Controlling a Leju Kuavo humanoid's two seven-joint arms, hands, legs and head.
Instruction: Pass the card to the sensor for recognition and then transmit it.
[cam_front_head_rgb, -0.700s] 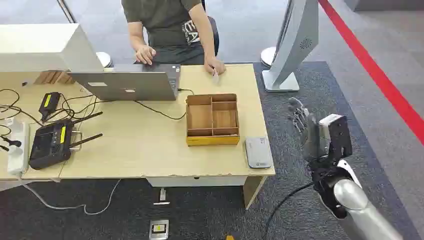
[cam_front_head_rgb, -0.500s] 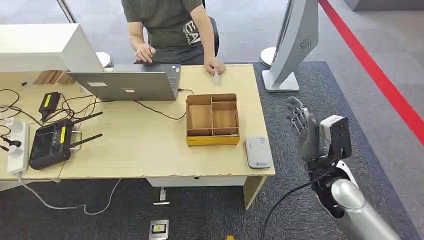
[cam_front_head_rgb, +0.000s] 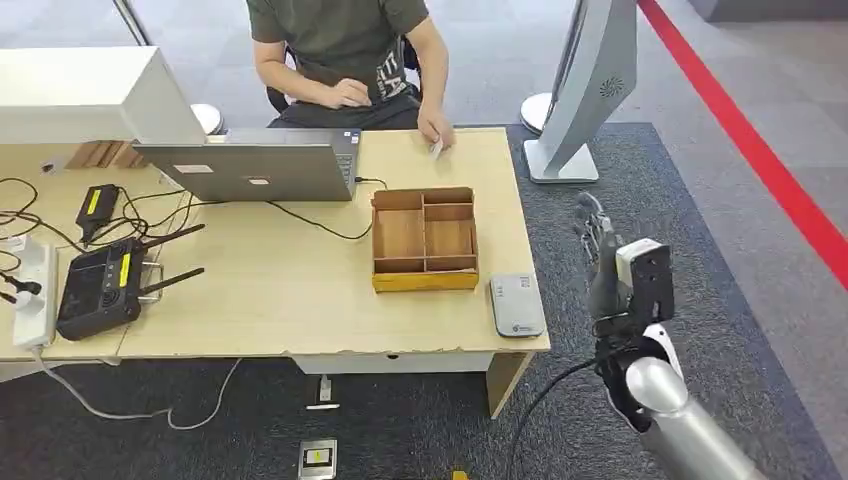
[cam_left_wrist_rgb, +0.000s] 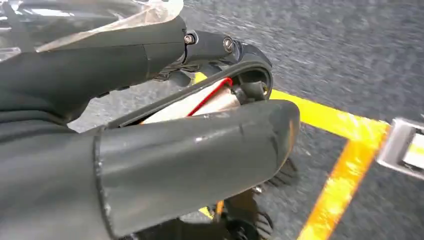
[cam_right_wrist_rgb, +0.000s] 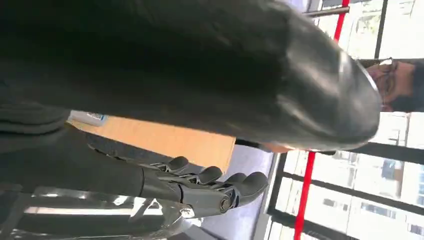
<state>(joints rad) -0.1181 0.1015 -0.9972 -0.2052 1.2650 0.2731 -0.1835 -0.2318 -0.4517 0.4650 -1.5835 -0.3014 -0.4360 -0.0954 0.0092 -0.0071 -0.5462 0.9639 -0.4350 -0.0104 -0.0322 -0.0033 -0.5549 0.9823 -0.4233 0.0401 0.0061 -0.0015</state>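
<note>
wooden desk (cam_front_head_rgb: 300, 290), grey sensor (cam_front_head_rgb: 517, 305) label unreadable, right robot hand (cam_front_head_rgb: 600, 255) empty

I stand in an office or demo hall: grey carpet (cam_front_head_rgb: 640, 170), a red floor line (cam_front_head_rgb: 760, 150), a wooden desk (cam_front_head_rgb: 280, 290) carrying a laptop (cam_front_head_rgb: 250, 170) and cabled devices, and a seated person (cam_front_head_rgb: 345, 55) working opposite.

The card (cam_front_head_rgb: 435, 149) — small, pale — lies at the counter's (cam_front_head_rgb: 300, 300) far edge near the right corner, under a person's fingertips. The sensor (cam_front_head_rgb: 517, 305) — flat, grey — lies at the near right corner.
</note>
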